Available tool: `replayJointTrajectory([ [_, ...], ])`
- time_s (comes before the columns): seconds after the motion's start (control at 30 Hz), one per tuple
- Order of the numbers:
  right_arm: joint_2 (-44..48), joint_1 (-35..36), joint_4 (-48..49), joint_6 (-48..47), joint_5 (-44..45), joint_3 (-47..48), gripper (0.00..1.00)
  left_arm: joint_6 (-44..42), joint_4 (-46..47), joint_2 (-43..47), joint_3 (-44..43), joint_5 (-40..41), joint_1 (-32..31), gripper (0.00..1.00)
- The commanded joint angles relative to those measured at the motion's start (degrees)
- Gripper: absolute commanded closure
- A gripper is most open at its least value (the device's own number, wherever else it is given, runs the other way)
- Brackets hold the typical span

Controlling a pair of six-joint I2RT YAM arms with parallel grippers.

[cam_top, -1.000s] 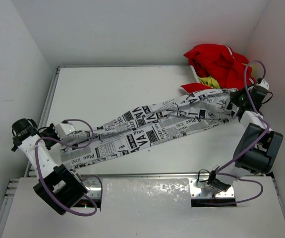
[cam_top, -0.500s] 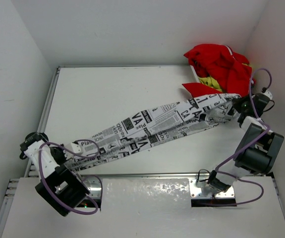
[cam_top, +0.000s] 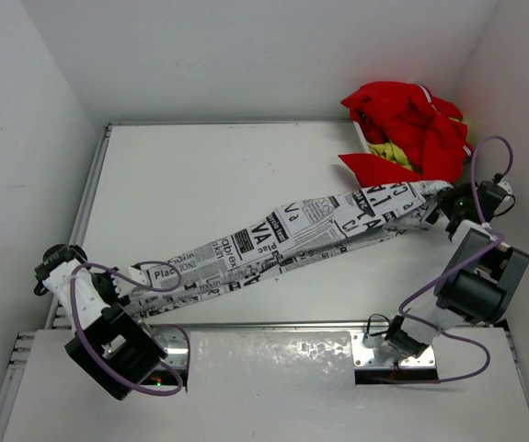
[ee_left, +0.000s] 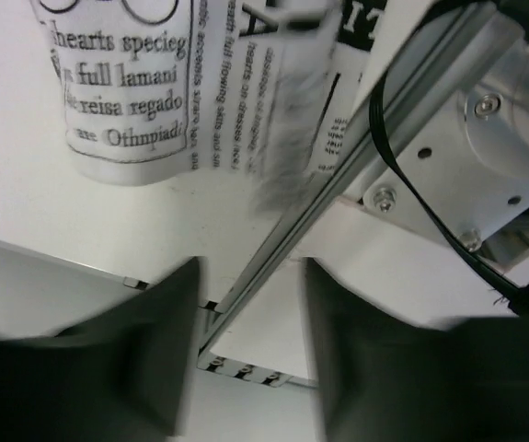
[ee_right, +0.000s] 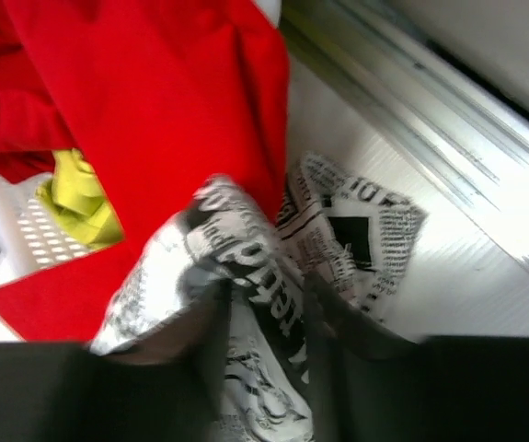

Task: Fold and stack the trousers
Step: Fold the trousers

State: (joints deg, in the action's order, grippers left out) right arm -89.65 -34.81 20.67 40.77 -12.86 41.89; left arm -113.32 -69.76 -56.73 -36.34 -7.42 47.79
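Note:
The trousers (cam_top: 282,235), white with black newspaper print, lie stretched in a long diagonal band from near left to far right on the white table (cam_top: 200,166). My left gripper (cam_top: 128,279) is at their near-left end. In the left wrist view it (ee_left: 250,276) is open with nothing between its fingers, and the trouser hem (ee_left: 117,83) lies just beyond the tips. My right gripper (cam_top: 445,204) is at the far-right end. Its jaws (ee_right: 264,304) stand apart, open, with bunched trouser cloth (ee_right: 246,239) loose in the gap.
A heap of red clothing (cam_top: 407,120) with a yellow piece (cam_top: 388,152) fills a white basket (ee_right: 16,221) at the far right corner, touching the trousers' end. An aluminium rail (ee_left: 338,184) runs along the table's near edge. Walls close in left, right and behind.
Both arms brought the stretched trousers nearer to the table's front edge and lower. Both grippers, shut on the cloth before, now have their jaws apart; the left end has dropped free.

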Motion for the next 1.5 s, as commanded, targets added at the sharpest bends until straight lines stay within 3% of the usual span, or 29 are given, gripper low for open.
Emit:
replayJointTrajectory([
  [0.0, -0.3, -0.8, 0.6, -1.9, 2.5, 0.0, 0.63, -18.1, -2.2, 0.7, 1.0, 2.3, 0.9, 0.48],
  [0.07, -0.1, -0.8, -0.5, -2.5, 2.7, 0.2, 0.54, -16.3, -1.5, 0.6, 1.9, 5.5, 1.0, 0.32],
  [0.1, 0.2, -0.8, -1.5, -2.9, 3.0, 0.6, 0.46, -15.5, -0.9, 0.3, 1.9, 6.4, 1.0, 0.3],
  [0.2, 0.9, -0.8, -4.9, -3.1, 4.1, 2.7, 0.39, -7.8, 6.0, -1.5, -1.5, 6.5, 1.3, 0.29],
  [0.3, 2.6, -0.6, -8.8, -3.1, 6.3, 4.8, 0.37, 7.5, 9.1, -9.0, -13.5, -3.5, 1.7, 0.45],
  [0.33, 3.1, -0.5, -10.3, -2.9, 7.8, 5.3, 0.37, 11.9, 6.2, -11.2, -17.3, -6.9, 1.7, 0.6],
  [0.37, 4.0, -0.3, -13.3, -2.9, 8.8, 6.5, 0.37, 21.8, 4.6, -13.5, -24.0, -12.9, 1.7, 0.65],
  [0.4, 4.5, 0.3, -15.1, -3.2, 10.0, 7.1, 0.36, 26.3, 1.2, -17.1, -26.6, -15.2, 1.5, 0.66],
  [0.47, 5.4, 1.6, -20.4, -4.7, 13.9, 9.4, 0.36, 32.9, -2.2, -19.5, -28.7, -19.1, 0.6, 0.58],
  [0.5, 5.4, 2.0, -22.1, -5.3, 15.1, 10.0, 0.36, 34.6, -2.6, -19.3, -27.7, -19.3, -0.6, 0.46],
  [0.6, 6.0, 2.7, -25.6, -6.7, 18.4, 11.1, 0.36, 40.4, 3.4, -15.6, -17.2, -15.0, -2.0, 0.3],
  [0.77, 6.3, 3.1, -27.5, -6.7, 18.9, 10.5, 0.36, 42.8, 10.7, -11.8, -5.7, -10.8, -5.8, 0.12],
  [0.87, 6.7, 3.3, -28.2, -7.4, 18.9, 10.1, 0.36, 47.9, 20.2, -12.4, 1.4, -5.9, -10.2, 0.12],
  [0.97, 6.5, 3.3, -28.8, -8.2, 18.1, 9.8, 0.35, 49.5, 30.2, -15.2, 5.9, 0.2, -11.3, 0.44],
  [1.0, 6.4, 3.3, -28.9, -8.5, 17.0, 9.8, 0.35, 49.8, 34.9, -16.1, 6.8, 3.6, -11.4, 0.7],
  [1.07, 6.5, 3.3, -28.1, -9.4, 15.3, 9.1, 0.35, 49.4, 43.4, -18.9, 7.3, 7.0, -11.3, 0.94],
  [1.17, 5.8, 4.0, -25.7, -10.0, 11.4, 8.3, 0.35, 48.1, 55.3, -25.4, 5.9, 12.6, -11.2, 0.97],
  [1.3, 4.8, 7.8, -27.2, -13.6, 10.0, 10.2, 0.36, 51.9, 61.2, -37.9, -8.2, 16.8, -11.2, 1.0],
  [1.4, 5.3, 13.0, -28.0, -16.5, 9.1, 10.1, 0.36, 54.0, 60.7, -42.2, -16.9, 11.8, -11.8, 0.91],
  [1.47, 6.3, 16.1, -27.0, -17.4, 7.2, 8.7, 0.36, 53.8, 60.9, -41.8, -19.9, 7.7, -12.9, 0.8],
])
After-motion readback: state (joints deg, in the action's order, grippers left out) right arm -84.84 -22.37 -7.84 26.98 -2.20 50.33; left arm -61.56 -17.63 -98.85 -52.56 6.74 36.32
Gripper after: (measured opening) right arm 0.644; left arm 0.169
